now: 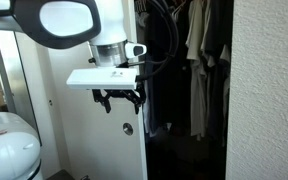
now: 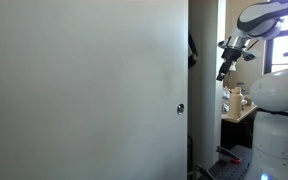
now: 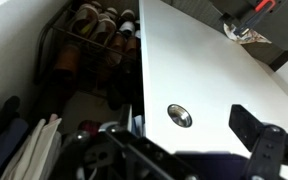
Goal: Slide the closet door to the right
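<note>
The closet door (image 1: 94, 140) is a tall plain white panel with a small round metal pull (image 1: 127, 128) near its edge. It fills most of an exterior view (image 2: 84, 90), where the pull (image 2: 180, 108) sits by its right edge. My gripper (image 1: 120, 100) hangs in front of the door, a little above the pull, with its fingers spread and nothing between them. It also shows beside the door's edge in an exterior view (image 2: 224, 66). In the wrist view the pull (image 3: 179, 115) lies on the door (image 3: 214, 70) between my open fingers (image 3: 184, 150).
Beside the door's edge the closet stands open and dark, with hanging clothes (image 1: 199, 50). A shoe rack (image 3: 89, 35) stands on its floor. A textured off-white wall (image 1: 269, 90) borders the opening. A mirrored panel (image 1: 6, 75) is on the door's other side.
</note>
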Tool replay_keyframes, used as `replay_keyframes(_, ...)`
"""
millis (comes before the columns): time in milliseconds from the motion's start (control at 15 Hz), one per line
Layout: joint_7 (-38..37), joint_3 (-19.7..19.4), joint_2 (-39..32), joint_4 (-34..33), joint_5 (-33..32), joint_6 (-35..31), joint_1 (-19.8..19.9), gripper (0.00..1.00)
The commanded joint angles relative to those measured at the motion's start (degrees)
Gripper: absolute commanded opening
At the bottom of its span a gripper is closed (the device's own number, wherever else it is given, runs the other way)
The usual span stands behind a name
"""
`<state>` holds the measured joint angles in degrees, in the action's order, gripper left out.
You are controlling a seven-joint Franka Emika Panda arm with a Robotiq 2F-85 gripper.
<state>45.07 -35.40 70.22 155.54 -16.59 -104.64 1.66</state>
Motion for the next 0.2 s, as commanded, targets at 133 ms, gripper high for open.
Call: replay_keyframes(133, 0.7, 2.7, 3.2, -2.2, 2.4, 6.6, 3.4, 1.0)
